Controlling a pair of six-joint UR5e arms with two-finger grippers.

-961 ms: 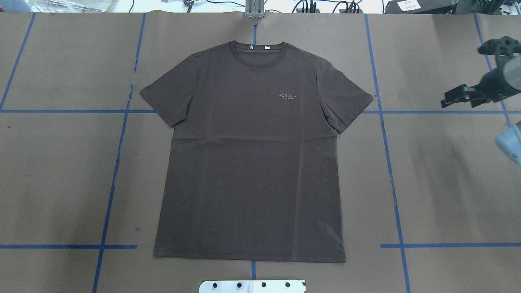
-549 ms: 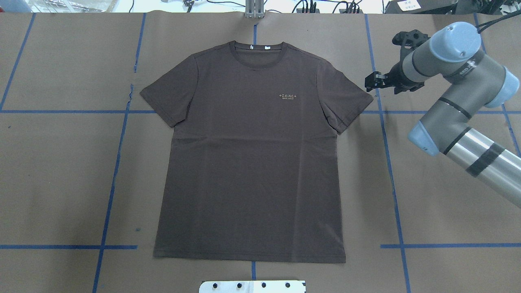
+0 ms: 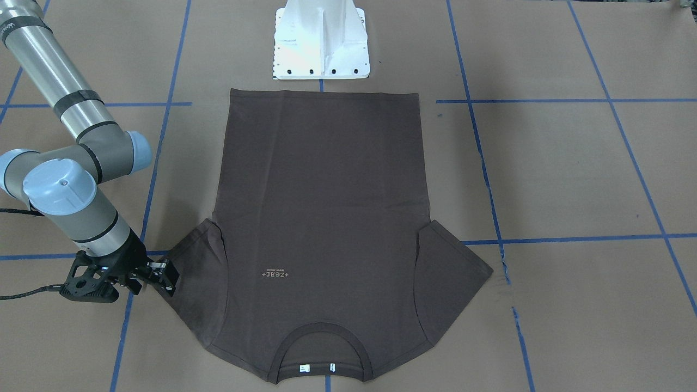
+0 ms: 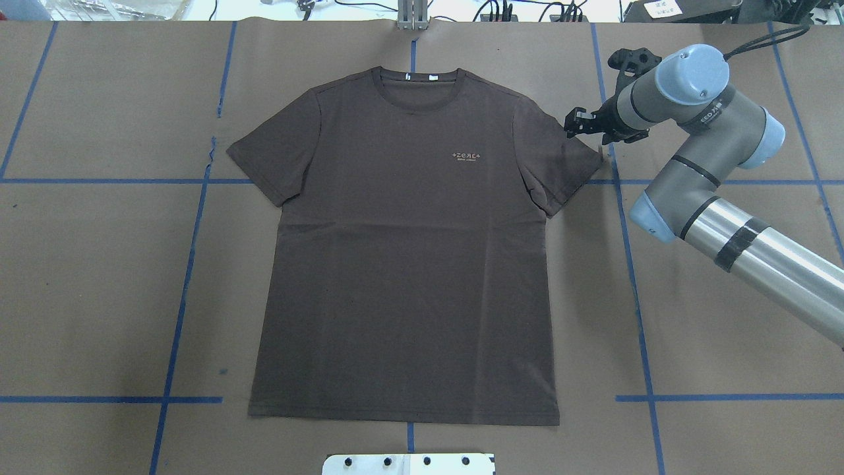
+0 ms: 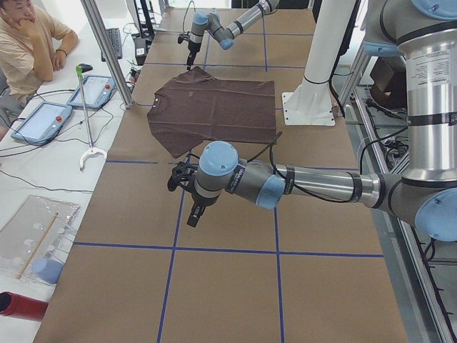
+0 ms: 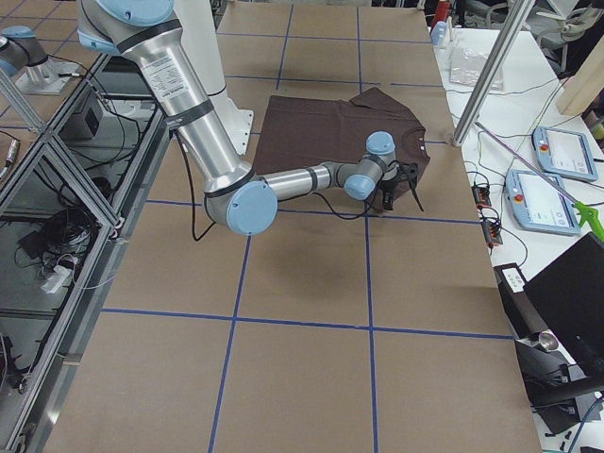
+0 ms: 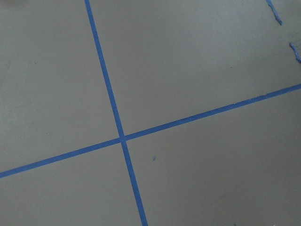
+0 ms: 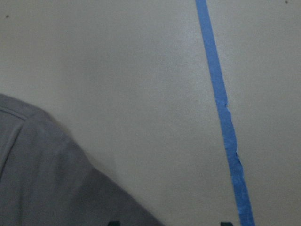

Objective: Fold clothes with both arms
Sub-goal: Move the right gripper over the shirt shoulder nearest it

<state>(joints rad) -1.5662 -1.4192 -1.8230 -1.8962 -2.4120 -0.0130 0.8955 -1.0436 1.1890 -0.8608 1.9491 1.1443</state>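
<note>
The dark brown T-shirt (image 4: 409,264) lies flat and face up on the brown paper, collar away from the robot, with pale chest lettering (image 4: 467,156). In the front-facing view the T-shirt (image 3: 321,196) has its collar at the bottom. My right gripper (image 4: 572,124) hangs open at the outer top edge of the sleeve on the robot's right (image 4: 560,158); in the front-facing view the same gripper (image 3: 166,275) touches that sleeve's edge. The right wrist view shows this sleeve (image 8: 47,183) at lower left. My left gripper (image 5: 193,214) shows only in the exterior left view, over bare paper off the shirt; I cannot tell its state.
The white base plate (image 3: 321,43) stands just beyond the shirt's hem. Blue tape lines (image 7: 123,139) grid the paper. A seated person (image 5: 28,43), tablets (image 5: 96,89) and a metal pole (image 5: 107,50) line a side table past the collar end.
The right arm has swung in from the table's right edge toward the shirt, and its gripper now hangs at the sleeve's edge. The shirt has not moved.
</note>
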